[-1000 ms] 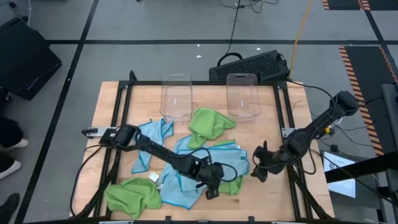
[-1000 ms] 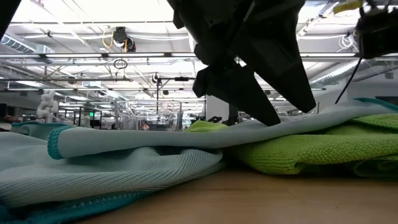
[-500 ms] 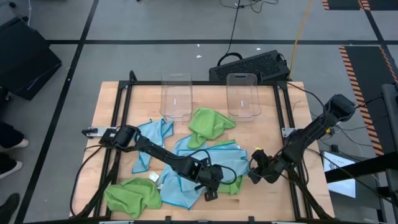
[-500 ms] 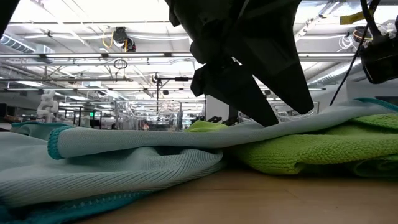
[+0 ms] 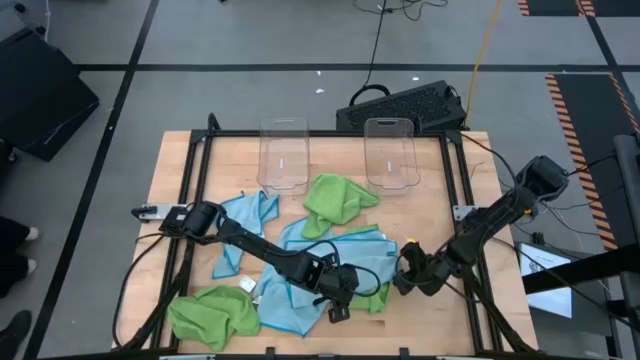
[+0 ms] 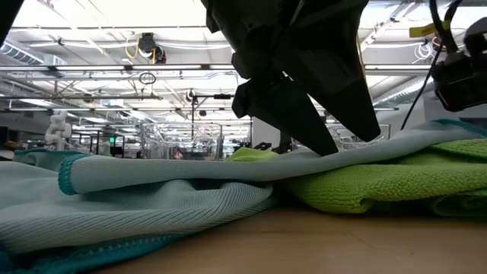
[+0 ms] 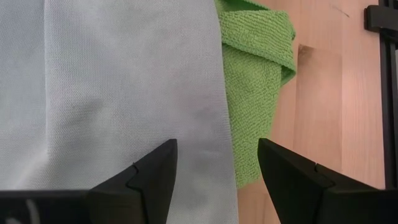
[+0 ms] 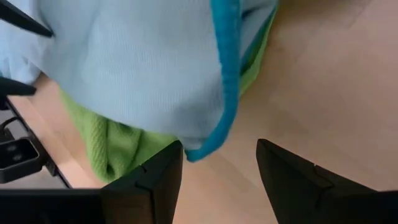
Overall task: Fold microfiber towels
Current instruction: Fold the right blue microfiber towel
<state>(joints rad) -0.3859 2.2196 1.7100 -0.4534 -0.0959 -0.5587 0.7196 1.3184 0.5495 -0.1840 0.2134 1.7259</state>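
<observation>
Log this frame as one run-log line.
left hand: open over light blue towel | right hand: open at that towel's teal-edged corner | fold: not yet done

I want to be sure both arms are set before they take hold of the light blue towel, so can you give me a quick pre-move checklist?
1. Left gripper open over the light blue towel: ok.
2. Right gripper open at the towel's teal-edged corner: ok.
3. Towel lying flat: not ok, it drapes over a green towel.
4. Towel already held by either gripper: not ok, nothing between the fingers.
5. Clear bins away from the arms: ok.
6. Green towel free of the grasp: cannot tell.
</observation>
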